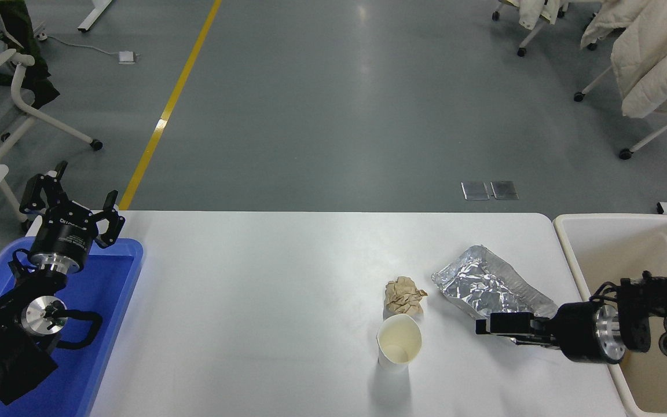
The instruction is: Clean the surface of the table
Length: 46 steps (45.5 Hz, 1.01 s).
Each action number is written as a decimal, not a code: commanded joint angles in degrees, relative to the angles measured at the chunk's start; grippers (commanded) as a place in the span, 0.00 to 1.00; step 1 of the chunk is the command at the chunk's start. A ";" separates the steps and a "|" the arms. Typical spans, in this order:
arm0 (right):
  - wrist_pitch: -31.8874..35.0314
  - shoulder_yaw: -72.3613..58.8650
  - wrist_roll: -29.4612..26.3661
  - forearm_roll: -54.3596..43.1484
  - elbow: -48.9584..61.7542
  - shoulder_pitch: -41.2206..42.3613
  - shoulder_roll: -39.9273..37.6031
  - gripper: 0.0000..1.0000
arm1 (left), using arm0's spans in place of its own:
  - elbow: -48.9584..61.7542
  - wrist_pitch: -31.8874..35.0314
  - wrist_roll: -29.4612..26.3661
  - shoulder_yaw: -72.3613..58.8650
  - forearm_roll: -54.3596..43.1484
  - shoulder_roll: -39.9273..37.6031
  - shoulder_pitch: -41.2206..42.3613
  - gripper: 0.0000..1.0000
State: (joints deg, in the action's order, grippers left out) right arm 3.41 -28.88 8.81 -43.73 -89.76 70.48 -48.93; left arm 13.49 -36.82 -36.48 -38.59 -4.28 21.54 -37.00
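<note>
The white table surface [252,289] carries a crumpled foil tray [484,284], a ball of crumpled brown paper [404,295] and an upright empty paper cup [398,341]. My right gripper [484,330] reaches in low from the right edge, pointing left. It is open, and its fingers are above the near right end of the foil tray, just right of the cup. I cannot tell whether they touch the foil. My left gripper [76,200] is parked open at the far left, above the blue tray.
A blue plastic tray [107,301] sits on the table's left end under the left arm. A cream-white bin [565,231] stands off the table's right edge. Chairs with white coats stand on the grey floor beyond.
</note>
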 commanded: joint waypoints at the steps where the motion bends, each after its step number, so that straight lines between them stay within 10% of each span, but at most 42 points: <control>1: -0.33 0.22 -3.44 7.52 -0.41 1.15 6.21 1.00 | 0.04 0.00 0.00 0.00 0.06 0.00 0.00 1.00; 46: -8.51 0.14 -3.71 8.75 9.34 -5.62 20.54 1.00 | -0.05 0.00 0.00 0.00 0.06 0.00 0.00 1.00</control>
State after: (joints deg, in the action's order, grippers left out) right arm -3.68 -28.74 5.10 -34.66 -83.80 66.93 -31.11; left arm 13.49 -36.83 -36.47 -38.58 -4.27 21.53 -37.00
